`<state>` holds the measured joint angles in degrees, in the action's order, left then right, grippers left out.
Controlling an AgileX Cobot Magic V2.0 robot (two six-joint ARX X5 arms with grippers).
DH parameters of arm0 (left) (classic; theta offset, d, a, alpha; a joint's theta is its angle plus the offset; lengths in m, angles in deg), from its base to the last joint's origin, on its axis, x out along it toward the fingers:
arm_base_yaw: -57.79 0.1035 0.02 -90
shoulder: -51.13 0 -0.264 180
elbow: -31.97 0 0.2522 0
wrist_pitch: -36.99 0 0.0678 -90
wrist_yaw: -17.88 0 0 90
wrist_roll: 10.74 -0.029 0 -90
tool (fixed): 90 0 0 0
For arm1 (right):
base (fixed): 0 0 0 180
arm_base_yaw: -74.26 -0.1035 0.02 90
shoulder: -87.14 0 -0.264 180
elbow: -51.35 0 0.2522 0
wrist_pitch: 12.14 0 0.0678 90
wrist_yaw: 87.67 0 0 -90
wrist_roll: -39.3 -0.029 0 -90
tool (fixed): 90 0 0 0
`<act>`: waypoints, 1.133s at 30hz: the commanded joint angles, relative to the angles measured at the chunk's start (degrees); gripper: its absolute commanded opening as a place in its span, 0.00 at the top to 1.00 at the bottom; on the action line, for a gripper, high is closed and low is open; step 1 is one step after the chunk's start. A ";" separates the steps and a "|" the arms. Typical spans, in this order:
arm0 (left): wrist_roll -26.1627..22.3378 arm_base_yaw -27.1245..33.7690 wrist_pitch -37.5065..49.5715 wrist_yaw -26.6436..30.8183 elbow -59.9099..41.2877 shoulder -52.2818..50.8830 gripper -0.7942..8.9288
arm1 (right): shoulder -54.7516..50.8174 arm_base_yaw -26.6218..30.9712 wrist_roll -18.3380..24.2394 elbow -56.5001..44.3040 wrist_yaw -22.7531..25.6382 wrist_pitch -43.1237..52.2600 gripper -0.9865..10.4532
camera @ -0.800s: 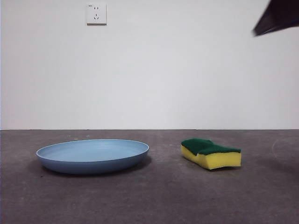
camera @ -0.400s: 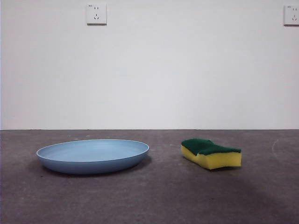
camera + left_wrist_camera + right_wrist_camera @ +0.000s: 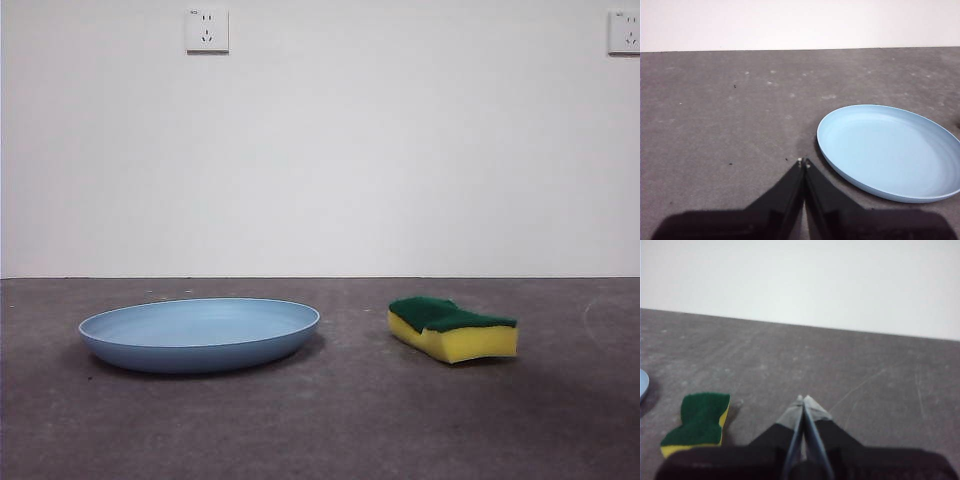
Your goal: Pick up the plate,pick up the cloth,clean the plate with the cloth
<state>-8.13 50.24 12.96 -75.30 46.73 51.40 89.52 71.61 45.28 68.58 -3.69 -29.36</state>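
Left gripper [image 3: 803,162] closed beside plate [image 3: 890,150]; right gripper [image 3: 803,400] closed.

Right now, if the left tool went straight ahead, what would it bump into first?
Probably nothing: the shut left tool points over bare grey table; the round light-blue plastic plate sits off to one side.

No words, numbers or brand marks can be read anywhere; the small grey marking on the wall socket [image 3: 206,30] is too tiny to make out.
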 commanded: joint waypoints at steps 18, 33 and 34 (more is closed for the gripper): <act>0.28 0.20 0.15 0.09 -0.79 -0.15 0.92 | -2.29 -0.13 -11.06 -3.15 0.42 -6.62 0.91; 0.28 0.20 0.15 0.09 -0.79 -0.15 0.92 | -2.29 -0.13 -11.06 -3.15 0.42 -6.62 0.91; 0.28 0.20 0.15 0.09 -0.79 -0.15 0.92 | -2.29 -0.13 -11.06 -3.15 0.42 -6.62 0.91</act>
<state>-8.13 50.24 12.94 -75.30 46.73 51.40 87.37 71.61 34.75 66.06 -3.48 -35.37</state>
